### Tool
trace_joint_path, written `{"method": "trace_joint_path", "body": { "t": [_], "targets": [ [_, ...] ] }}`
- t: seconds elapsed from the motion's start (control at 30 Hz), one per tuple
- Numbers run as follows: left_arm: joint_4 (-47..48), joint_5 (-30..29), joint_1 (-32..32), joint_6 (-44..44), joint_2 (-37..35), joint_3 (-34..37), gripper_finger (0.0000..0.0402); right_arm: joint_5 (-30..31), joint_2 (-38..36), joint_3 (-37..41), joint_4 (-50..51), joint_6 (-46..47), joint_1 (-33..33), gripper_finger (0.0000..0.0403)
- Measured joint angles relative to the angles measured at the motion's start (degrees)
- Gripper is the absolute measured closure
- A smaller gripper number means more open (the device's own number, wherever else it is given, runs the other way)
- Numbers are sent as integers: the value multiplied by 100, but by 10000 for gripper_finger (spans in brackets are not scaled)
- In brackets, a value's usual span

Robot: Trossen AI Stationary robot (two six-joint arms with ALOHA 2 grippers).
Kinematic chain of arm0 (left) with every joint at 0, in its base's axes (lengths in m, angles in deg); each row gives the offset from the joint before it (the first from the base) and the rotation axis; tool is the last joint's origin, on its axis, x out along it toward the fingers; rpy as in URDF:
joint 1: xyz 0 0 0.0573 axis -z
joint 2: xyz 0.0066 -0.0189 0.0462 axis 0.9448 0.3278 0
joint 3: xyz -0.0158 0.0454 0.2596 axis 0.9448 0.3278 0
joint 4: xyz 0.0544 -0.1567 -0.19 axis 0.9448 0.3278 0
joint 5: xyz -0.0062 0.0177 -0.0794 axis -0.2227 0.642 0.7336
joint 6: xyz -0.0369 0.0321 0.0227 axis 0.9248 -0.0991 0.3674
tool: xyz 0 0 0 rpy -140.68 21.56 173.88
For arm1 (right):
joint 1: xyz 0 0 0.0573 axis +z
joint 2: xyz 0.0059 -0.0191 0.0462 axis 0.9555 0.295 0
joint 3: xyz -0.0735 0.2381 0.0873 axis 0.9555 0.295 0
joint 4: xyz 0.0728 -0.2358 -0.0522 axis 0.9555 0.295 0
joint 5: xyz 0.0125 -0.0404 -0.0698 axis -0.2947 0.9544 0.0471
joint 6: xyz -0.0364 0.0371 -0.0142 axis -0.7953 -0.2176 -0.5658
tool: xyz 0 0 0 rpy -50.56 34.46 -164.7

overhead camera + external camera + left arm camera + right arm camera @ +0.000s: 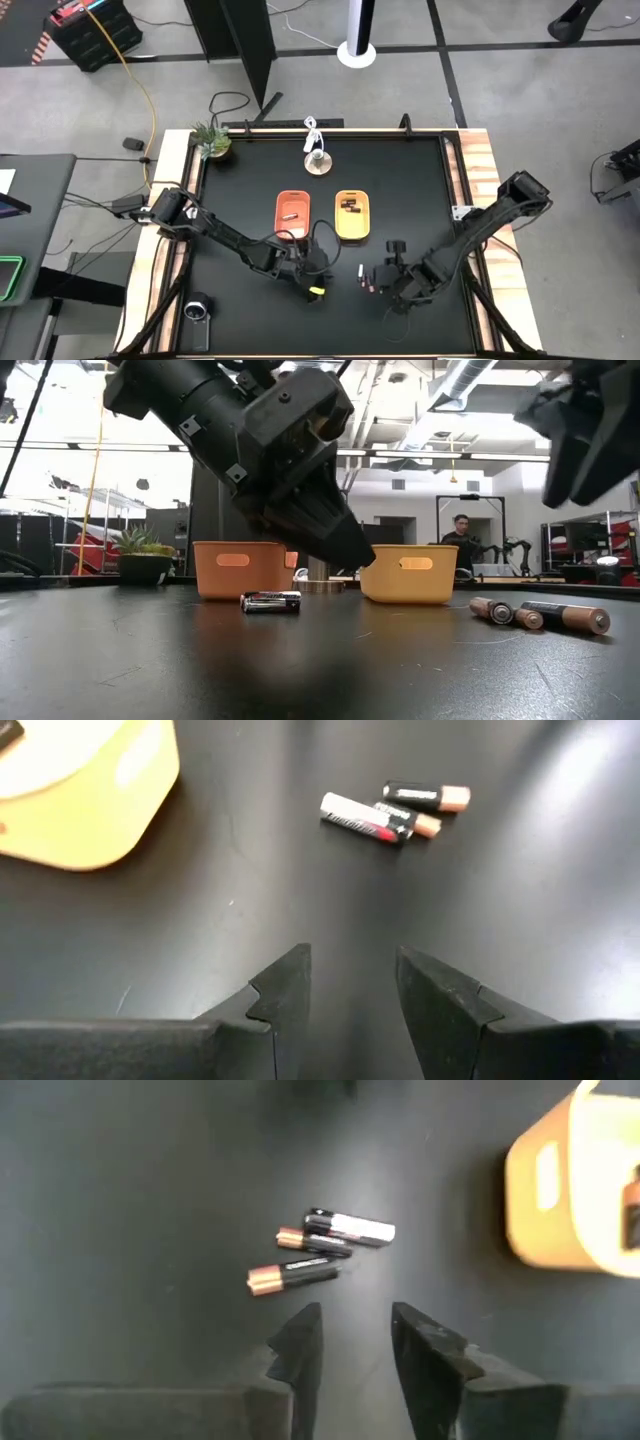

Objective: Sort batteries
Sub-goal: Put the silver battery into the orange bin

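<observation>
Three loose batteries (pixel 364 276) lie together on the black table between my grippers: one silvery-white (pixel 352 1229) and two dark with copper ends (pixel 292 1275). In the left wrist view this cluster (pixel 372 818) lies ahead of my fingers. One more silver-and-black battery (pixel 271 601) lies on its side in front of the orange tray (pixel 238 568). My left gripper (pixel 350 965) is open, hovering near the yellow tray (pixel 353 216). My right gripper (pixel 355 1320) is open, above the table just short of the cluster.
The orange tray (pixel 292 210) holds one battery (pixel 290 216) and the yellow tray holds dark ones (pixel 350 207). A small potted plant (pixel 212 140) and a round stand (pixel 318 160) sit near the far edge. A person (pixel 462 538) stands in the room behind.
</observation>
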Motion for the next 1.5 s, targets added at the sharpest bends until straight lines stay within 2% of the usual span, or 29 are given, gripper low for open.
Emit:
{"method": "trace_joint_path", "body": {
  "t": [0.17,0.37,0.6,0.77,0.97,1.2,1.5],
  "targets": [
    [-164,17,0,-154,-2,0,260,154,4,390,-347,505,-65,299],
    [-169,20,0,-202,-2,0,260,188,4,786,-1279,499,-213,349],
    [-141,23,0,-260,-2,0,260,192,4,1094,-1531,485,-264,397],
    [-132,26,-1,-368,-2,0,260,147,4,1403,-1900,418,-380,398],
    [-132,28,-4,-380,-2,0,260,82,4,1420,-2231,63,-453,399],
    [-151,252,-7,-629,35,-2,260,55,4,1420,-2281,-275,-649,399],
    [-211,284,-65,-702,145,-6,260,54,95,1420,-2390,-205,-676,400]
  ]
}}
